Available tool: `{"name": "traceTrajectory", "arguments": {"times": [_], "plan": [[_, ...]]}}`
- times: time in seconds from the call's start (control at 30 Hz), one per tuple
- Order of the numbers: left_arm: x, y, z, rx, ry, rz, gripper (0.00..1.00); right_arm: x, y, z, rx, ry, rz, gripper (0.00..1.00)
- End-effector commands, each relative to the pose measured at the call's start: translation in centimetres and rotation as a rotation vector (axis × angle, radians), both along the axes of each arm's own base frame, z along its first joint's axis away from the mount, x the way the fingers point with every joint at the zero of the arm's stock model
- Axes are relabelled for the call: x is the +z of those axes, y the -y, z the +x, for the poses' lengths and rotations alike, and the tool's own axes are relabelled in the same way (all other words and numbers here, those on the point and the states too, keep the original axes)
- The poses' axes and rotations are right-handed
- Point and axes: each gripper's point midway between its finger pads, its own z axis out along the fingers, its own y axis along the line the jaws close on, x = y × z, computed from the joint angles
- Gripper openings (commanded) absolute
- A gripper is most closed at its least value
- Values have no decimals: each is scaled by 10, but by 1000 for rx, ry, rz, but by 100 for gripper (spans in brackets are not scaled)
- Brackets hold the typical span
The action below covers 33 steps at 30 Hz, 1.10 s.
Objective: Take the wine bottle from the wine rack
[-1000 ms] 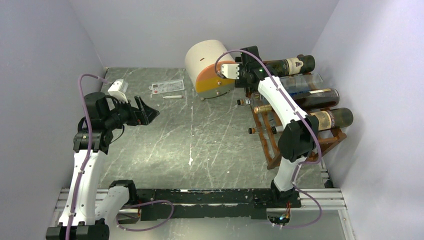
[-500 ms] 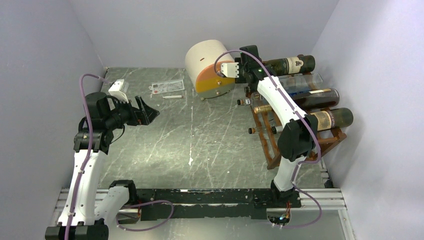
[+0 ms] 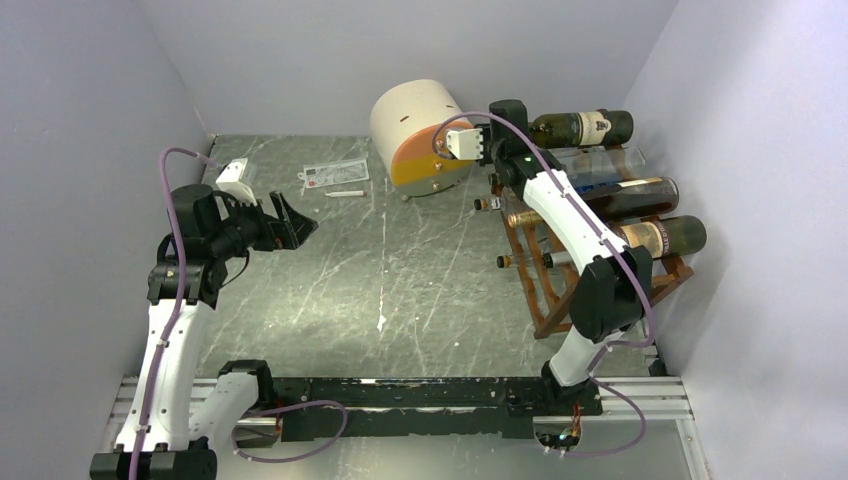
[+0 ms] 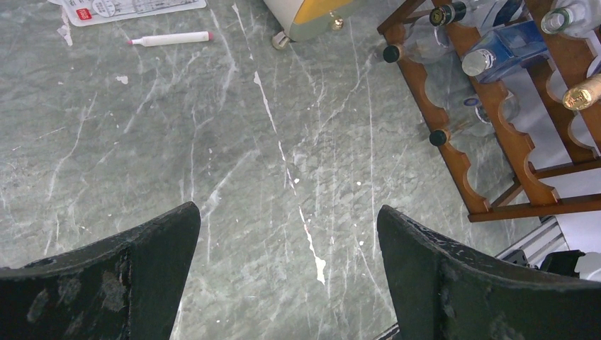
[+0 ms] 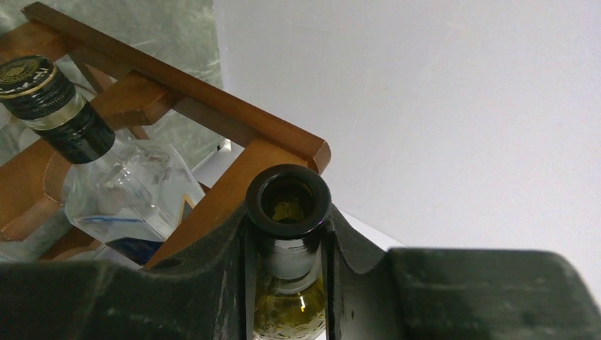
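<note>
One wine rack [image 4: 524, 209], at least six bottles [image 3: 580, 127] — one marker [image 4: 170, 39], one drawer box [image 3: 415, 125], one card [image 3: 335, 175].

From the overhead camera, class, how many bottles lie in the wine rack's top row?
4: far dark bottle, neck in the right pincer; clear bottle; gold-necked bottle; near dark bottle. The wine rack holds more lower down, partly hidden.

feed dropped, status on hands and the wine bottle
Right hand shut on neck of wine bottle; left hand open above table. Bottle on wine rack, top row. Clear bottle beside, nothing blocking.
</note>
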Motion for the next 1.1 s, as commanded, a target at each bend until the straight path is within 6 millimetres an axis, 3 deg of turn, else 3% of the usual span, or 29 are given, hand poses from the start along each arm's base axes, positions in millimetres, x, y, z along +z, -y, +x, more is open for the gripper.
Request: {"name": "traceTrajectory", "arguments": {"times": [0.0,0.23,0.47,0.63,0.73,0.87,1.07], "plan": [[11,-2,0,10,29,13,98,76,7,2,-19,246,-19,0],[10,-3,-1,22,25,14,98,111,6,-4,-16,353,-16,0],[9,-4,-2,32,23,12,98,174,5,-21,-12,539,84,0],[11,-3,-3,34,23,0,98,204,-7,-36,29,571,207,0],[12,-3,-3,37,22,-11,98,220,-31,-52,91,588,264,0],[14,-2,-4,39,18,-23,98,241,-87,-82,217,615,393,0],[23,-4,-11,59,31,-25,98,271,-158,-127,364,557,741,0]]}}
